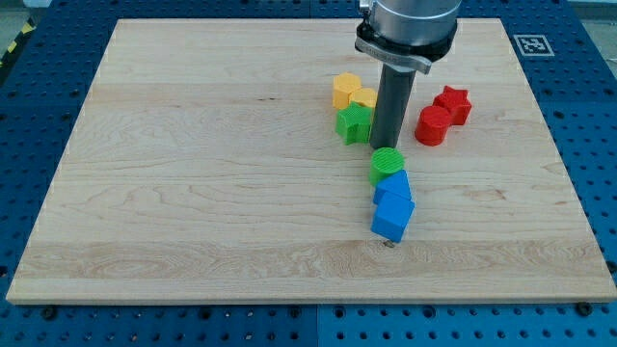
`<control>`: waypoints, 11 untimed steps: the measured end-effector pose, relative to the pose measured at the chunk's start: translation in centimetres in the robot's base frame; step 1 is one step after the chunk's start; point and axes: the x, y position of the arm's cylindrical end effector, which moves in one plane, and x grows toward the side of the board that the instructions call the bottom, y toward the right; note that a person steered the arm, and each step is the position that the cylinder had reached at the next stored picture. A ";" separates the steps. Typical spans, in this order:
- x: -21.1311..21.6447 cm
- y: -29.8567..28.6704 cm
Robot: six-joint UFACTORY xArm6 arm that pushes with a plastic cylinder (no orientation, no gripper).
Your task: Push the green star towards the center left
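Note:
The green star (354, 123) lies on the wooden board (193, 173), right of centre and toward the view's top. My tip (386, 146) is just to the star's right and slightly below it, close to or touching it. The tip stands between the star and a green round block (387, 166), which sits directly below it in the view. The rod hides the board behind it.
Two yellow blocks (345, 90) (364, 99) sit touching the star on its upper side. Two red blocks (452, 103) (434, 125) lie to the rod's right. Two blue blocks (392, 186) (392, 219) lie below the green round block.

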 end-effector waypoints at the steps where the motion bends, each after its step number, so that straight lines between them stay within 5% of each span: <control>1: -1.7 0.0; 11: -5.0 -22.7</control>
